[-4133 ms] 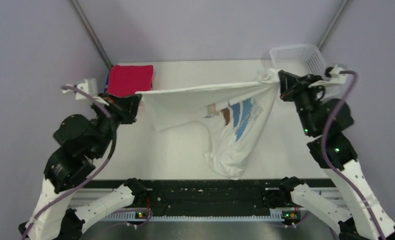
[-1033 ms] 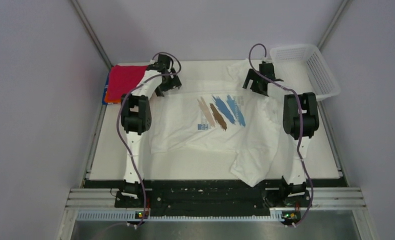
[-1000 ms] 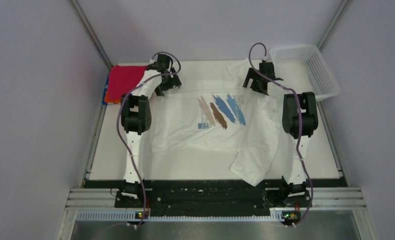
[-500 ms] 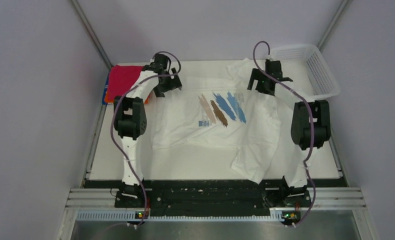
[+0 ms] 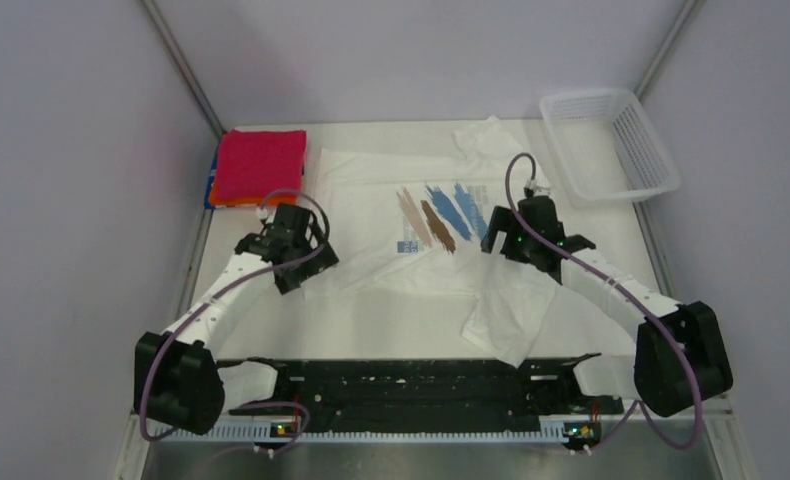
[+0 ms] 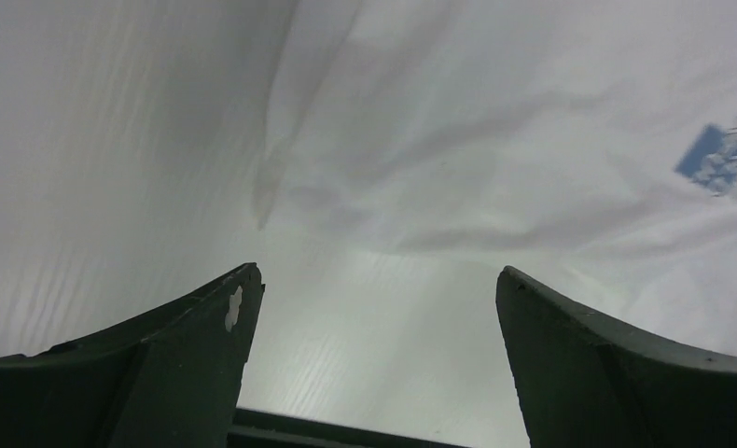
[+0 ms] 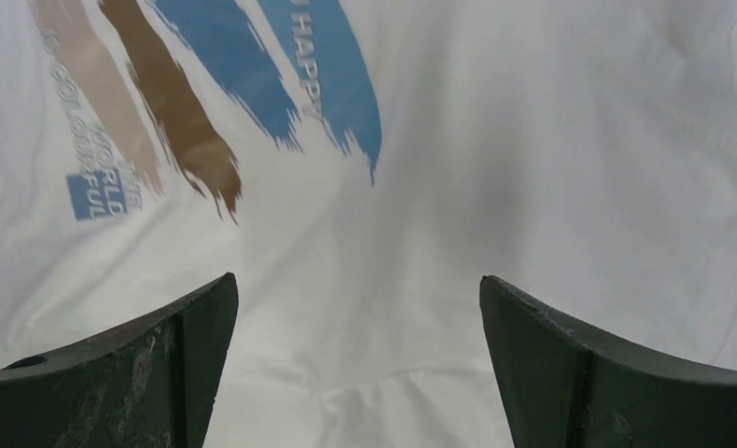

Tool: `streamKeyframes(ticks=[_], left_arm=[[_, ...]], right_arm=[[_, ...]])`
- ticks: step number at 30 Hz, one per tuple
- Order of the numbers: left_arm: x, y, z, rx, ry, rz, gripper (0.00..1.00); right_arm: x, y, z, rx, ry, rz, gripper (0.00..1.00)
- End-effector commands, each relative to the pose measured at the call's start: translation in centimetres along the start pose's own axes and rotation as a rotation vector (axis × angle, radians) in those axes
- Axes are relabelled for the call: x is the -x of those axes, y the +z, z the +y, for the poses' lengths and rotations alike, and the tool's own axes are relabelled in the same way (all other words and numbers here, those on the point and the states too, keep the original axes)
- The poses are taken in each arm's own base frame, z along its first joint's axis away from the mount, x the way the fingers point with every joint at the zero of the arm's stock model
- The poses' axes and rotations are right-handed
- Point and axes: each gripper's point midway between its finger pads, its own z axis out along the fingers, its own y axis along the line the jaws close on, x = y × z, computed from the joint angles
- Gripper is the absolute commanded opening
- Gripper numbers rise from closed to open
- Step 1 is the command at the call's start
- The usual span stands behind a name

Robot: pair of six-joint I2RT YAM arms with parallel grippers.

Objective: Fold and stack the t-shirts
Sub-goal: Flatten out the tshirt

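I see white printed shirt (image 5: 371, 250) spread face-up on desk (image 5: 391, 335), near-right part bunched toward front edge. Left fingers (image 6: 159, 364) wide apart, nothing between them, above shirt's left edge. Right fingers (image 7: 132, 373) also released, just beside brush-stroke print. Crimson shirt (image 5: 262, 165) tops folded stack in far-left corner. Basket (image 5: 641, 135) far right.
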Motion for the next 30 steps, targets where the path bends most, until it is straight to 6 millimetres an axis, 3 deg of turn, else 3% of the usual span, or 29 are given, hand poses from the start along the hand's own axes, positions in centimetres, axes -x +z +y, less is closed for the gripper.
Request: streamKeyframes(ticks=[1, 3, 7, 11, 15, 19, 25, 27, 29, 30], left_arm=[[-3.9, 0.5, 5.6, 0.177, -0.135, 0.022, 0.99], [-5.2, 0.9, 7.0, 0.199, -0.187, 0.023, 0.98], [-6.5, 2.2, 7.7, 0.159, -0.250, 0.003, 0.83], [-6.2, 3.4, 8.3, 0.181, -0.269, -0.025, 0.66], [-5.0, 4.4, 8.6, 0.202, -0.281, -0.051, 0.59], [-3.6, 5.4, 7.5, 0.130, -0.305, -0.083, 0.55], [-3.0, 6.7, 6.9, 0.099, -0.295, -0.075, 0.45], [-3.0, 7.0, 6.8, 0.097, -0.284, -0.061, 0.32], [-3.2, 7.2, 7.1, 0.116, -0.283, -0.049, 0.04], [-3.2, 7.1, 7.3, 0.130, -0.285, -0.049, 0.00]], right_arm=[[-3.7, -1.7, 0.0, -0.004, 0.068, 0.032, 0.99], [-5.7, -2.1, -0.5, 0.002, 0.070, 0.066, 0.99], [-8.3, -2.3, -1.9, -0.005, 0.060, 0.114, 0.99], [-9.1, -2.3, -2.5, -0.022, 0.051, 0.128, 0.99], [-9.9, -2.0, -3.0, -0.038, 0.046, 0.152, 0.99], [-10.5, -1.6, -3.6, -0.071, 0.043, 0.174, 0.99], [-10.5, -1.1, -3.6, -0.089, 0.052, 0.182, 0.99], [-10.5, -1.0, -4.0, -0.110, 0.051, 0.182, 0.99], [-10.7, -1.0, -4.2, -0.128, 0.049, 0.192, 0.99], [-10.8, -1.0, -4.4, -0.139, 0.052, 0.199, 0.99]])
